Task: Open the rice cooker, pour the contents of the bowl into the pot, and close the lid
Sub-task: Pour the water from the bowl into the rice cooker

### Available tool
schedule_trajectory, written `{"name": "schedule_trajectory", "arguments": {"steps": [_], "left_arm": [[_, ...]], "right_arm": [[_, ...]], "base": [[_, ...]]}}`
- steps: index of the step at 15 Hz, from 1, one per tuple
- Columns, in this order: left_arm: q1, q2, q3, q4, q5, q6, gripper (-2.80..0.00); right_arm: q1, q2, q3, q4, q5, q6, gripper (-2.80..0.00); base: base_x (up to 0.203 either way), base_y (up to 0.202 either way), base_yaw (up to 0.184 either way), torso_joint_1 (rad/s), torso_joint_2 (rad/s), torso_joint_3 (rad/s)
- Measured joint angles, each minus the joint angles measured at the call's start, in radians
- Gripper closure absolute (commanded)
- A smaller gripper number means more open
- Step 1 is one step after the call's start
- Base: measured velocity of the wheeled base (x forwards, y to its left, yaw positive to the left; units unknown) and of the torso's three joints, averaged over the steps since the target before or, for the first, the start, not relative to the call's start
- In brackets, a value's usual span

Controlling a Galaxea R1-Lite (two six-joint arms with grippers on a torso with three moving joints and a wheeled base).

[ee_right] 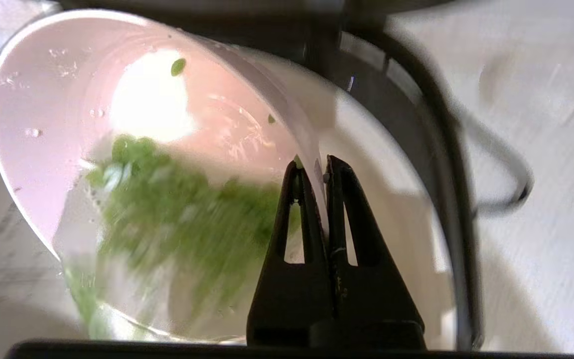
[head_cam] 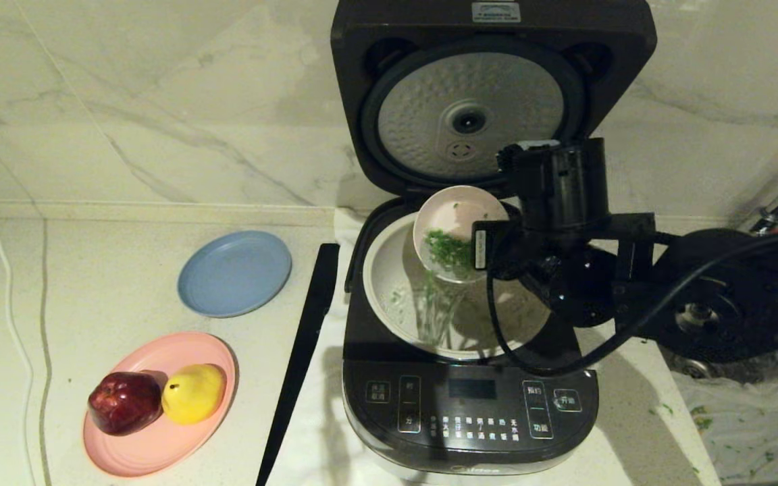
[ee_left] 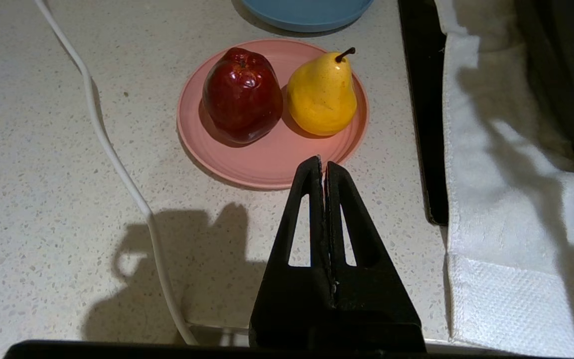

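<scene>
The upright lid (head_cam: pixel 477 94) walls off the back of the rice cooker (head_cam: pixel 470 405), and the tilted bowl (head_cam: pixel 453 233) with the right gripper (ee_right: pixel 323 172) and its arm fills the pot (head_cam: pixel 389 283) mouth from the right. A black strip (head_cam: pixel 304 351) lies just left of the cooker. Further left, the blue plate (head_cam: pixel 235 273) and the pink plate (head_cam: pixel 159 445) with apple (head_cam: pixel 124 403) and pear (head_cam: pixel 193 393) take up surface (head_cam: pixel 92 270); bare surface lies behind them.

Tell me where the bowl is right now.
In the head view, the bowl is tipped above the pot, held at its rim by the right gripper, below the raised lid.
</scene>
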Motion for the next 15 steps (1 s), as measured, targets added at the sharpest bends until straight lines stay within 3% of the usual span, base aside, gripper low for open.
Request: {"name": "schedule_trajectory", "arguments": {"steps": [5, 13, 15], "left_arm": [[0.000, 0.000, 0.000, 0.000, 0.000, 0.000, 0.00], [0.000, 0.000, 0.000, 0.000, 0.000, 0.000, 0.00], [0.000, 0.000, 0.000, 0.000, 0.000, 0.000, 0.00]], "right_arm": [[0.003, 0.014, 0.179, -0.614, -0.056, -0.401, 0.00], [0.004, 0.130, 0.208, -1.106, -0.053, -0.756, 0.00], [0.004, 0.147, 0.209, -1.147, -0.054, -0.779, 0.00]], "base": [[0.000, 0.000, 0.000, 0.000, 0.00, 0.000], [0.000, 0.000, 0.000, 0.000, 0.00, 0.000], [0.000, 0.000, 0.000, 0.000, 0.00, 0.000]]}}
